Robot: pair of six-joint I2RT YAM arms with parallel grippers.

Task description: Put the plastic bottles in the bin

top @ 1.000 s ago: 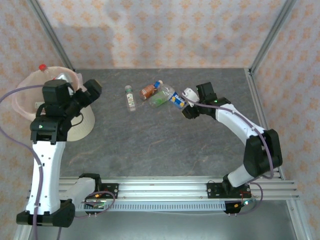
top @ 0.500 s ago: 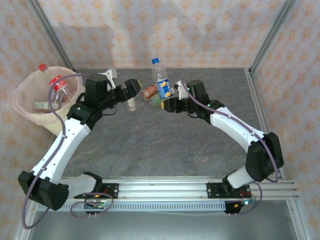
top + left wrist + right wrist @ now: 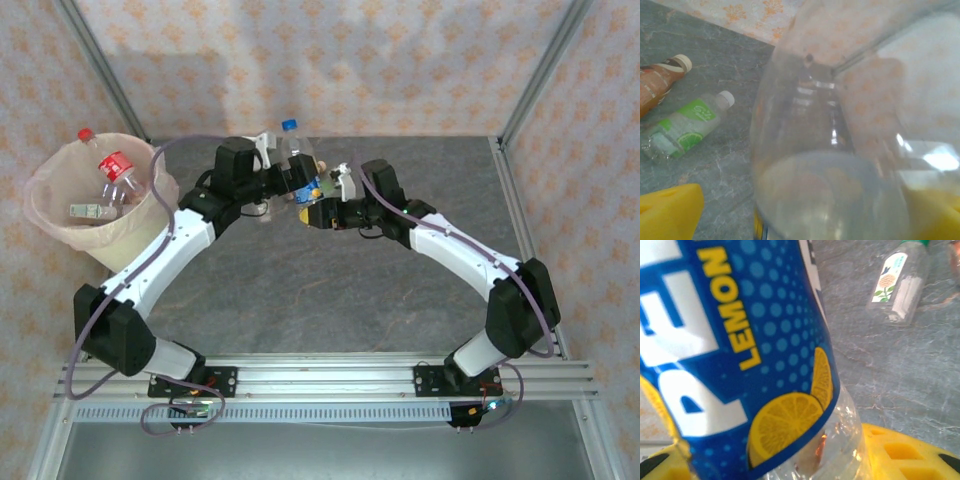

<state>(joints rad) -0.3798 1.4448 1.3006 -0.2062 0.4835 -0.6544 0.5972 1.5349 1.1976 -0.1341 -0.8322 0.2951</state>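
Note:
A clear bottle with a blue lemon label stands upright above the table's back middle, and my right gripper is shut on its lower end. The right wrist view has that label close up between the yellow fingers. My left gripper is open, its jaws either side of the bottle's clear upper part, not closed on it. The bin at the far left holds a red-labelled bottle and another.
On the table lie a brown bottle, a green-labelled bottle and a clear one with a flower label. Metal frame posts stand at the back corners, with a rail along the near edge.
My right gripper lifted the blue-labelled bottle off the table and carried it left. My left arm swung from over the bin to the middle, and its open jaws now flank the bottle.

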